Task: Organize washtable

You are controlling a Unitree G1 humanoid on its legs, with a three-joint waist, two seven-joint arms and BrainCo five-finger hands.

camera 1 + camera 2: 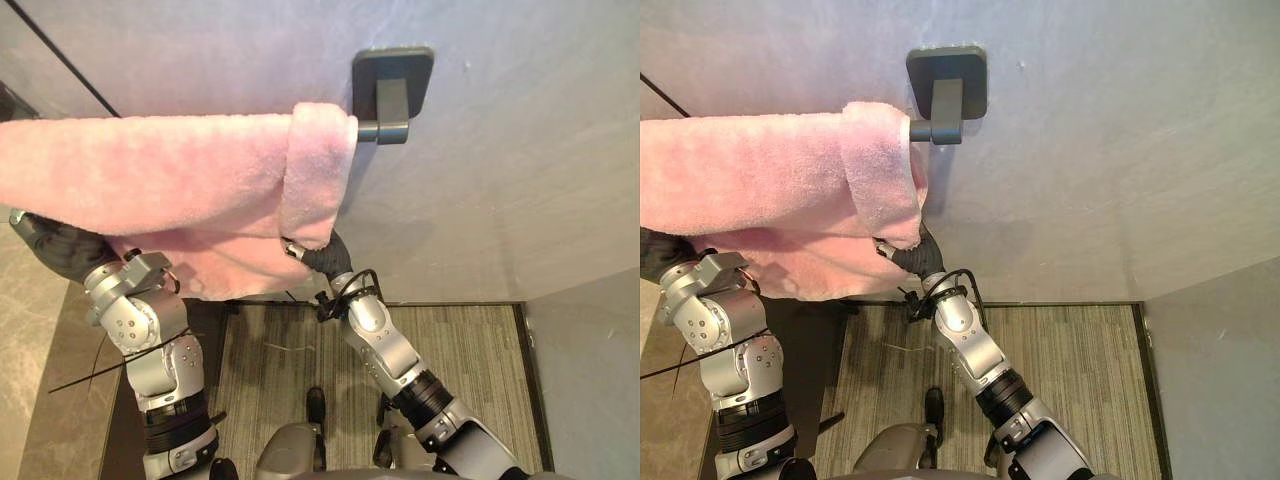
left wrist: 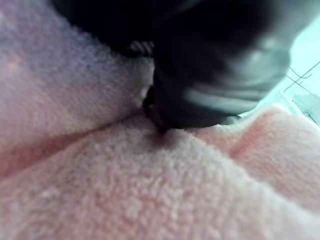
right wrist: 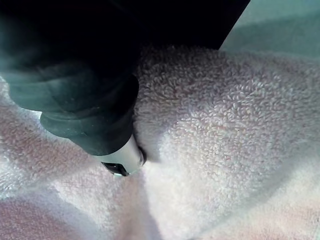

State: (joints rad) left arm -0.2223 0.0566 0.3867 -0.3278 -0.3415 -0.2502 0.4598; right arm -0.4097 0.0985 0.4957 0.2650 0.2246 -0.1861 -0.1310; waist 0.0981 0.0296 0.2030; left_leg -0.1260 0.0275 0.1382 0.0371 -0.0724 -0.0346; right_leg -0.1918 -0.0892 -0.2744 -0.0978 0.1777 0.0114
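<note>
Head pair looks down; wrist cameras sit very close.
The two eye views look down a grey wall [image 1: 520, 180] from side-by-side spots. They share the pink towel [image 1: 150, 170], dark bracket [image 1: 393, 85] and carpet [image 1: 470, 340]. Each wrist view sits against the towel, looking past the left hand [image 2: 215, 65] or right hand [image 3: 80, 90].

Fluffy pink terry-cloth towel [image 1: 150, 170], matt dark bracket [image 1: 393, 80], smooth grey wall [image 1: 520, 150].

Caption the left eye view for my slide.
A pink towel draped over a dark wall-mounted bar, with the left robot hand and right robot hand tucked beneath it.
</note>
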